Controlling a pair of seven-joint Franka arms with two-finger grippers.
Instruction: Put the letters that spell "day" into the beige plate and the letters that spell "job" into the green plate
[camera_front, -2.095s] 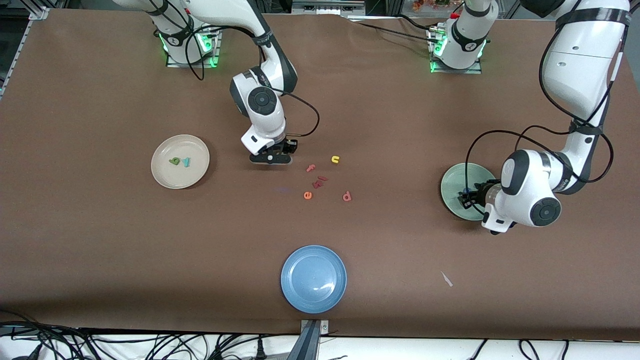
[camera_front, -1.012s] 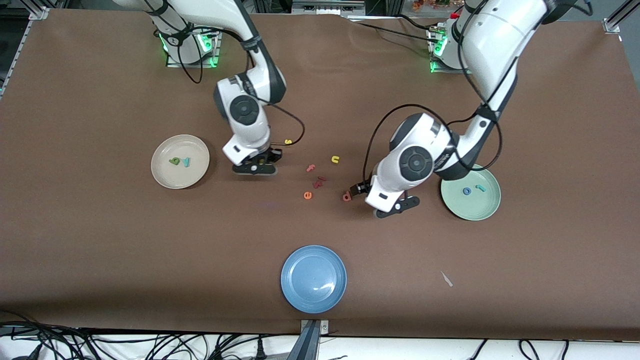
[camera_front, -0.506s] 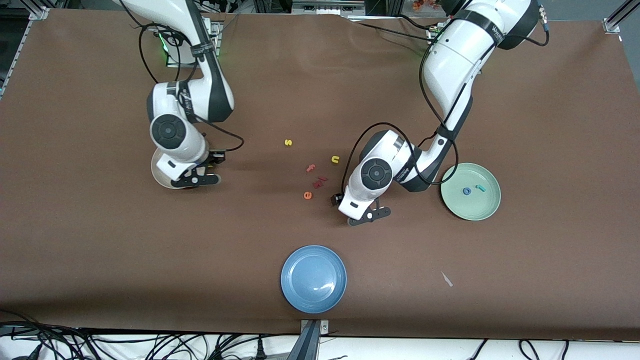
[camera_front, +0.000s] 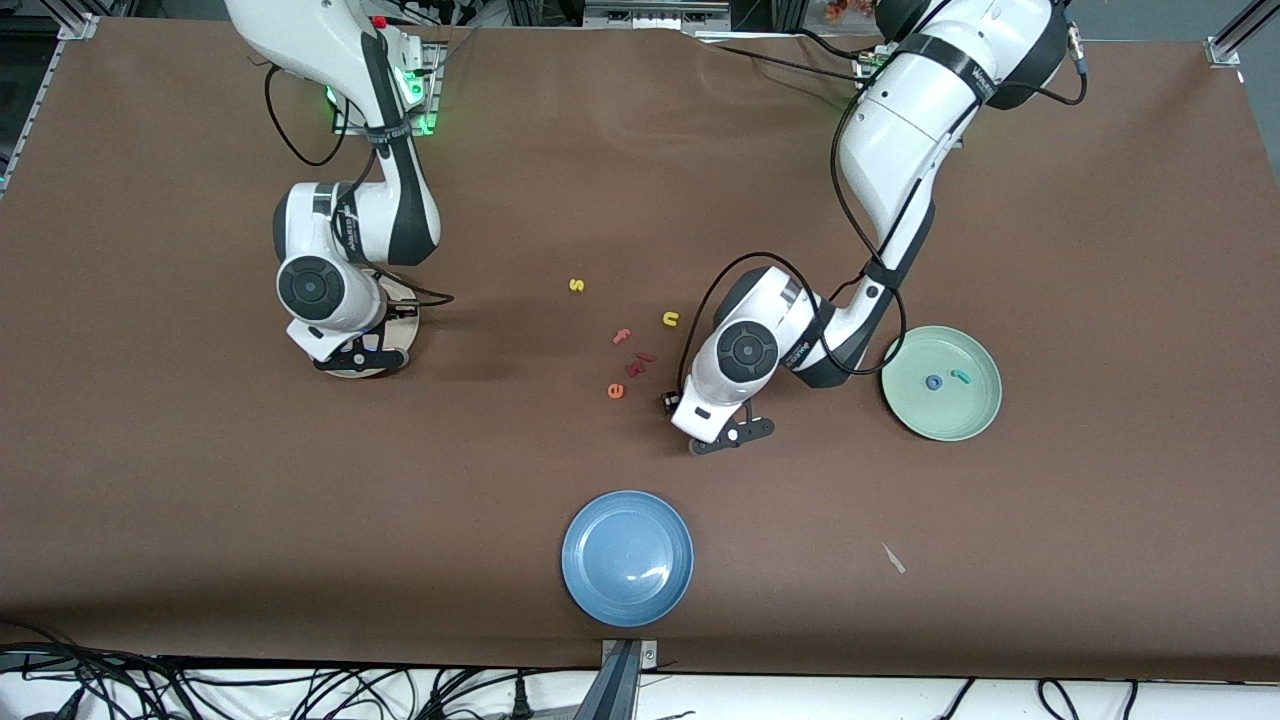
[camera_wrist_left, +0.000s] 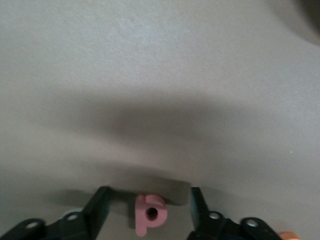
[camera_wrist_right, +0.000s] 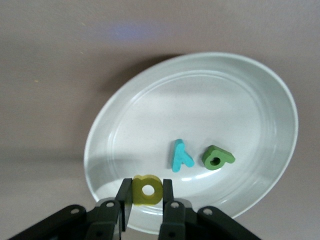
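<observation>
Two pincers (camera_wrist_right: 145, 200) (camera_wrist_left: 149, 210), yellow a (camera_wrist_right: 147, 190) pinched, salmon-pink p (camera_wrist_left: 148, 214) straddled

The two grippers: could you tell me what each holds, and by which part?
Right gripper: yellow letter, pinched by its sides. Left gripper: nothing held yet, open astride the pink letter.

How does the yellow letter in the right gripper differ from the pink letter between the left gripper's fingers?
The yellow letter is clamped over the beige plate; the pink letter lies on the table, ungripped. The right gripper is shut, the left gripper open around its letter. Both letters have a round hole.
</observation>
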